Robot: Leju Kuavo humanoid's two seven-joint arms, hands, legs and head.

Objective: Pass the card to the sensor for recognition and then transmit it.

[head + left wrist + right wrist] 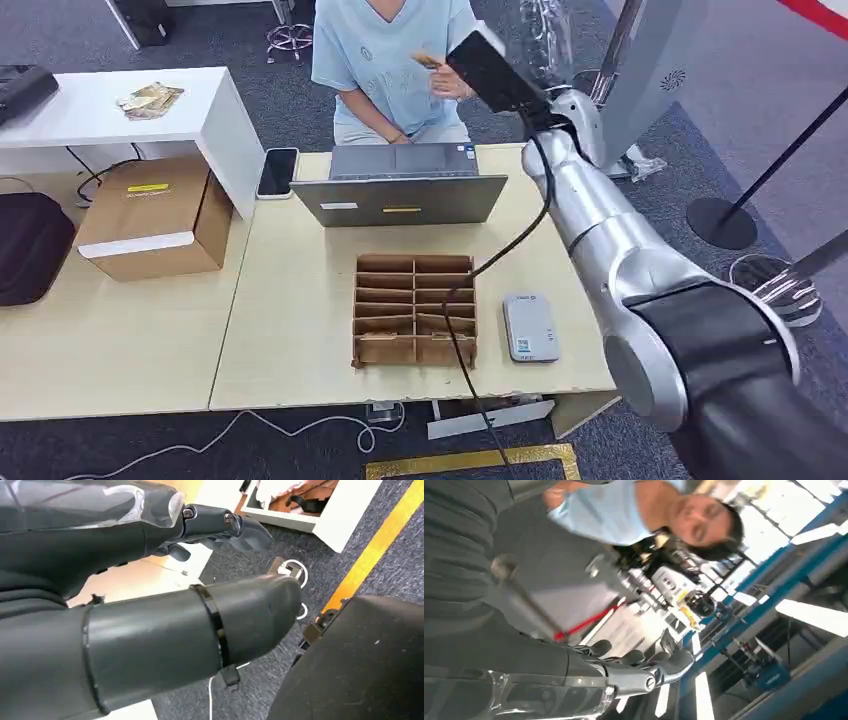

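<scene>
Handover looks finished: card (428, 62) is at the person's hand (456, 82), while right hand (489, 70) and left hand (215, 527) show released, empty fingers (644, 662).

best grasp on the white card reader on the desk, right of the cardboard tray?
Probably pinch the card reader across its two long edges, coming straight down from above. It lies flat on the table, a thin slab with rounded corners. Its narrow width suits the hand; the cardboard tray crowds one side.
</scene>
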